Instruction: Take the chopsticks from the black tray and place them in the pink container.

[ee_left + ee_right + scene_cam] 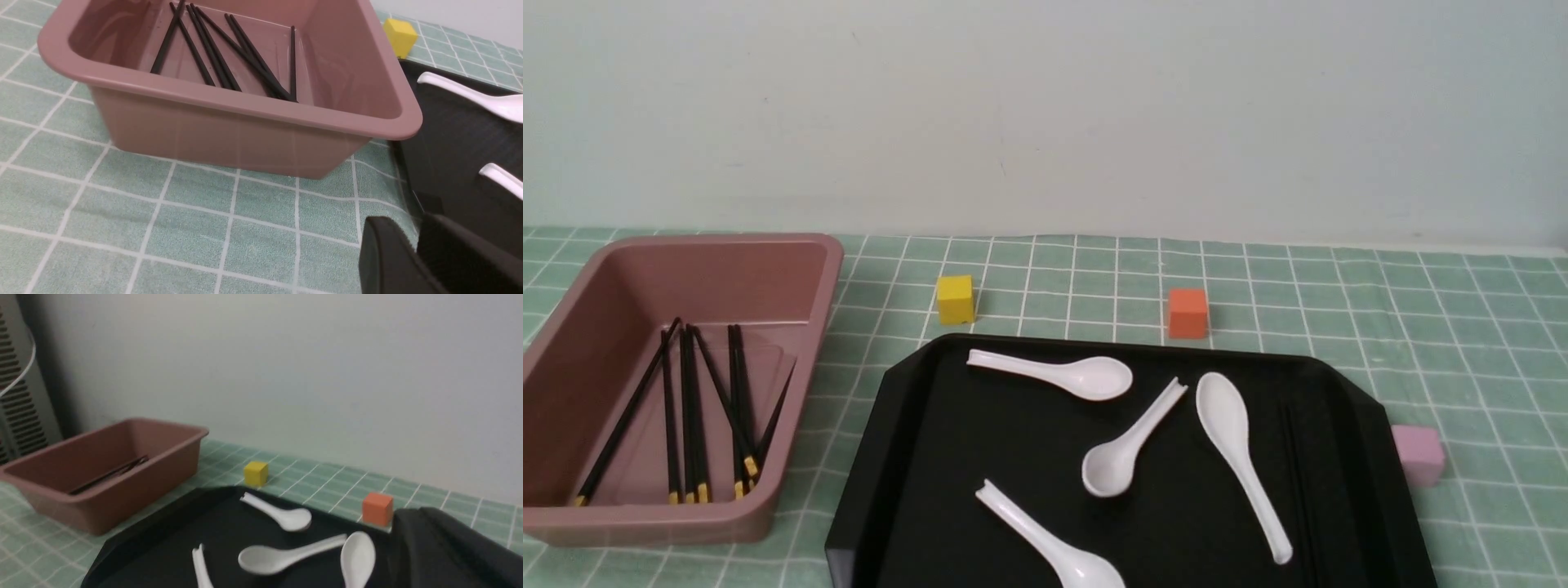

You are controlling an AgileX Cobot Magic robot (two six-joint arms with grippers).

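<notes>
Between the pink container (800, 392) and the black tray (866, 482) runs a strip of bare cloth (825, 433). The container's flared rim and the tray's raised rim bound it. Inside the tray, 4 white spoons (1229, 425) break up the floor; bare patches lie between them. Beyond the tray's far rim stand 2 cubes, yellow (955, 300) and orange (1187, 314), with open cloth between.

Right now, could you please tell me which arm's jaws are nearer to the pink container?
Left. The left jaws are off the near side of the pink container, close by; the right jaws are farther away, across the black tray from it.
</notes>
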